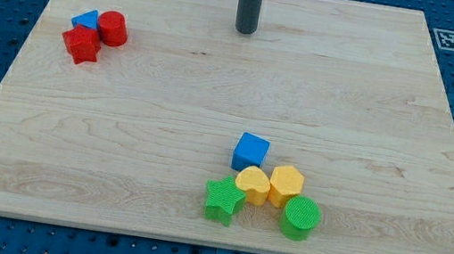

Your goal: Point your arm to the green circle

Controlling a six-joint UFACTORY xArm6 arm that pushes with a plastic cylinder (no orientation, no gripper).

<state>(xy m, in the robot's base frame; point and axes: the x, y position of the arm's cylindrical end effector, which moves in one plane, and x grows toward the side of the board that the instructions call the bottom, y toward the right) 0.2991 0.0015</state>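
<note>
The green circle lies near the view's bottom, right of centre, at the right end of a cluster. Touching it is a yellow hexagon, and left of that is a yellow heart. A green star sits at the cluster's left and a blue cube at its top. My tip rests on the board near the view's top centre, far above the cluster and apart from every block.
A second group sits at the view's upper left: a blue triangle, a red cylinder and a red block. The wooden board lies on a blue perforated table, with a marker tag at the top right corner.
</note>
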